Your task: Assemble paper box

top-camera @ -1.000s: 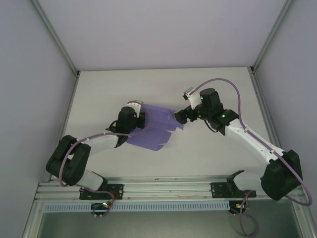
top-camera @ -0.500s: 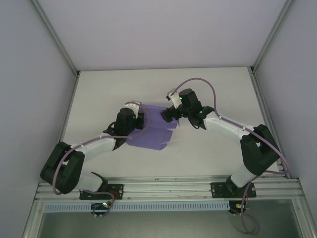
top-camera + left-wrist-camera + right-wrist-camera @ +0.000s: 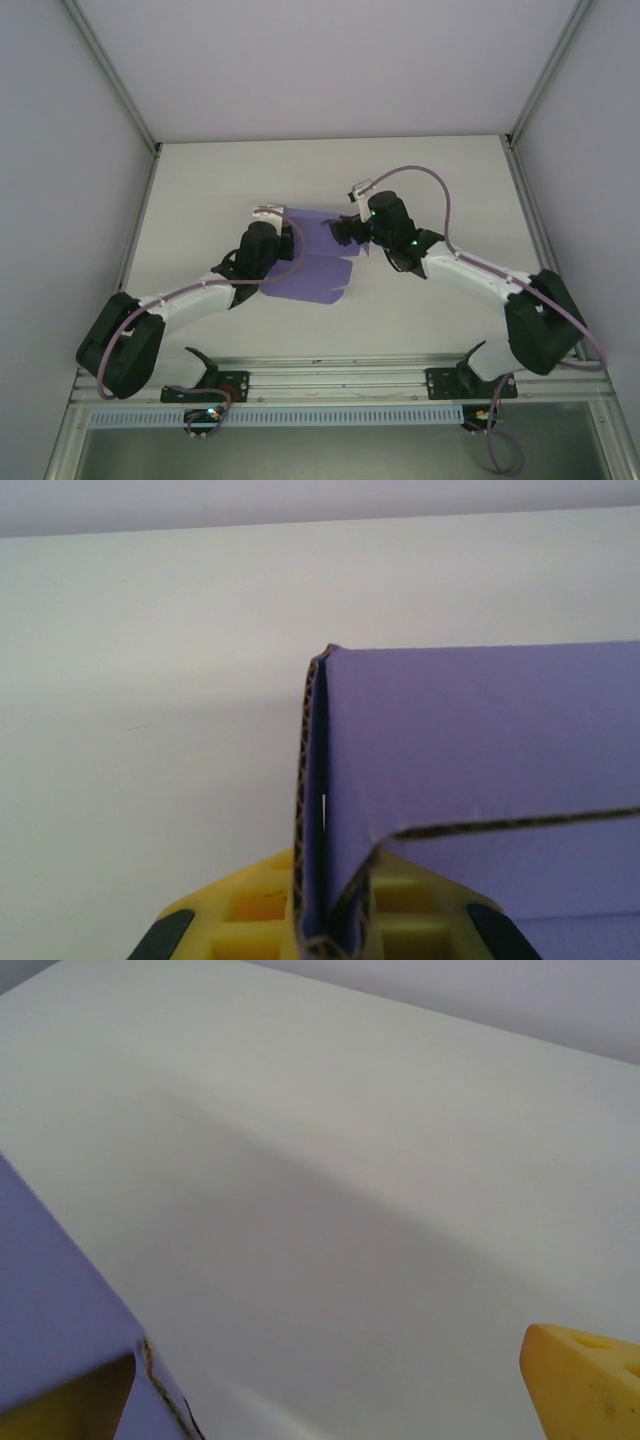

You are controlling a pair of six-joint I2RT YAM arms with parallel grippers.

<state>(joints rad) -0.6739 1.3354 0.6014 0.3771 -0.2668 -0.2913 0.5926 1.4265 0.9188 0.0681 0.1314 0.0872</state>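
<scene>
Top view, compared over the last second: the right arm swung in from the right with its elbow folding, then eased back a little, so the right tool now sits at the far-right corner of the paper box. The box has moved only slightly toward the near-right. It lies mid-tabletop between the two arms, mostly flat. The right-hand flap that stuck out toward the right arm a second ago now looks pulled in over the sheet; I judge that a fold in progress, not a finished one. The left tool has kept its place on the sheet's left edge. In the left wrist view the corrugated card edge is pinched between the yellow pads, and one side panel stands upright from the crease just beyond them, so this tool is clenched on the box. In the right wrist view one yellow fingertip stands well apart from the other, which sits partly behind a purple card corner. The jaws are spread and grasp nothing. Task reading: early stage. One wall is raised and anchored, the right side is being worked by pushing, and the remaining panels and flaps are not yet erected.
</scene>
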